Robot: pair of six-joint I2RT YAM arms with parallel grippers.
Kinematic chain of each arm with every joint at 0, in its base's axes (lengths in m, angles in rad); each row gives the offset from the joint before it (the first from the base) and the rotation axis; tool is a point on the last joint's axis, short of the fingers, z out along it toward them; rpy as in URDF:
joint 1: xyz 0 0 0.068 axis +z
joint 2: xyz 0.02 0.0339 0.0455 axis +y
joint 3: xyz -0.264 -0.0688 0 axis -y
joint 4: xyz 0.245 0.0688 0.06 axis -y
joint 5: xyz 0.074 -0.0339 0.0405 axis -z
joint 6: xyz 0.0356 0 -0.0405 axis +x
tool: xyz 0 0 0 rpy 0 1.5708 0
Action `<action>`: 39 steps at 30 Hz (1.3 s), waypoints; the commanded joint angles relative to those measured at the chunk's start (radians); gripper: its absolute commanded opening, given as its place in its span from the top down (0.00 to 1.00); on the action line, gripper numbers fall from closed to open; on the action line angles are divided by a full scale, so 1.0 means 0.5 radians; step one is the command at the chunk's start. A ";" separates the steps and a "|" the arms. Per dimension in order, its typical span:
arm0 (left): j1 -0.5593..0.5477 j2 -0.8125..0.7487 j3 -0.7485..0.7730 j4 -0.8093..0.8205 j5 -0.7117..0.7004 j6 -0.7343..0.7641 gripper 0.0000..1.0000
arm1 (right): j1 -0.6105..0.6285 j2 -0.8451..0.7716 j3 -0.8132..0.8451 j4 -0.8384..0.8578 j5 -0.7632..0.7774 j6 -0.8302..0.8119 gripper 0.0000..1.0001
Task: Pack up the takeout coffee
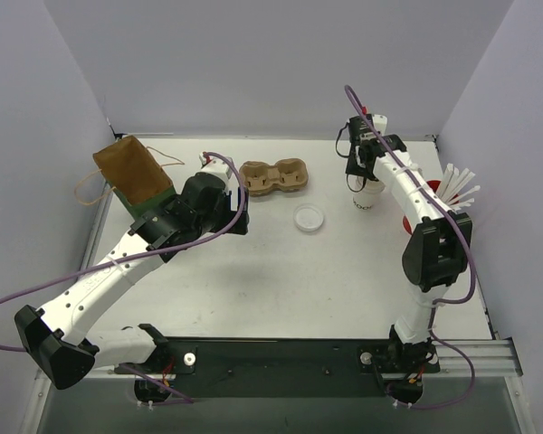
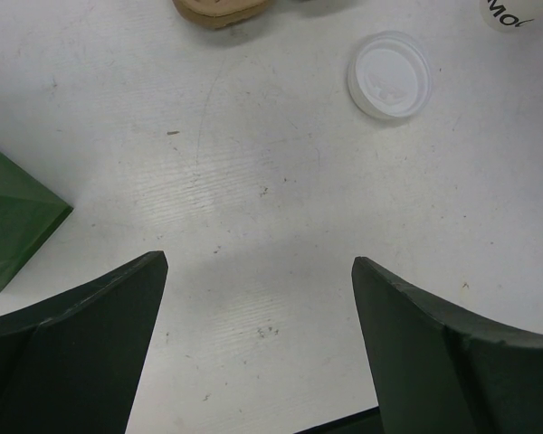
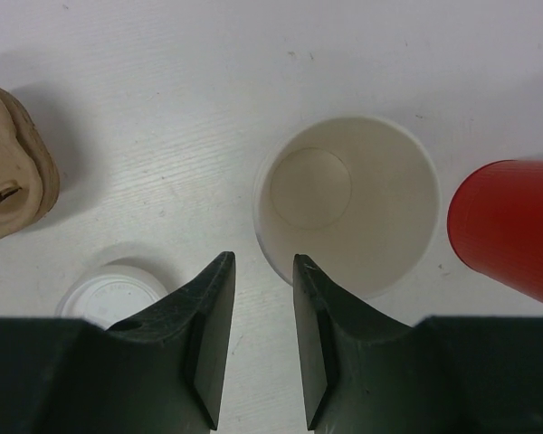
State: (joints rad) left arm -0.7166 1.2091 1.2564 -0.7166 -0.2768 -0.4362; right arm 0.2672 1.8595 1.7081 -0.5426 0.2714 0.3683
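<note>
Up close, we have the right hand [image 3: 261,262], its dark fingers set at a narrow gap, and the near rim of the white paper cup [image 3: 348,203] shows in that gap. We cannot tell whether either finger touches it. We see the cup upright on the tabletop [image 1: 253,271], white inside, nothing in it, just beside the red cup [image 3: 511,226], which holds white straws [image 1: 457,185]. Over to the left hand [image 2: 258,260]: fingers spread wide, gripping nothing, above bare tabletop. Ahead of it a round plastic lid [image 2: 390,75] lies flat, near the brown pulp carrier [image 1: 273,177], whose two wells sit empty. At far left we spot a green paper bag [image 1: 131,172]; its contents we cannot make out.
</note>
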 commanded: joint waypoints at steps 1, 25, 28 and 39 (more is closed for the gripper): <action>0.016 -0.034 0.061 0.013 0.032 0.010 0.05 | -0.025 0.073 0.097 -0.050 0.034 -0.053 0.73; 0.022 -0.028 0.055 -0.012 0.023 0.010 0.05 | -0.062 0.122 0.164 -0.102 0.193 -0.154 1.00; 0.022 -0.022 0.055 -0.009 0.029 0.004 0.05 | -0.062 0.107 0.189 -0.120 0.270 -0.184 1.00; 0.025 -0.004 0.055 0.007 0.044 0.001 0.05 | 0.058 0.128 0.385 -0.237 0.552 -0.347 1.00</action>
State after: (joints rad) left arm -0.7113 1.2098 1.2564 -0.7250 -0.2680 -0.4366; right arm 0.2623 1.9247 1.8313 -0.6109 0.4385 0.2436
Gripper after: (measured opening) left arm 0.946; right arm 0.008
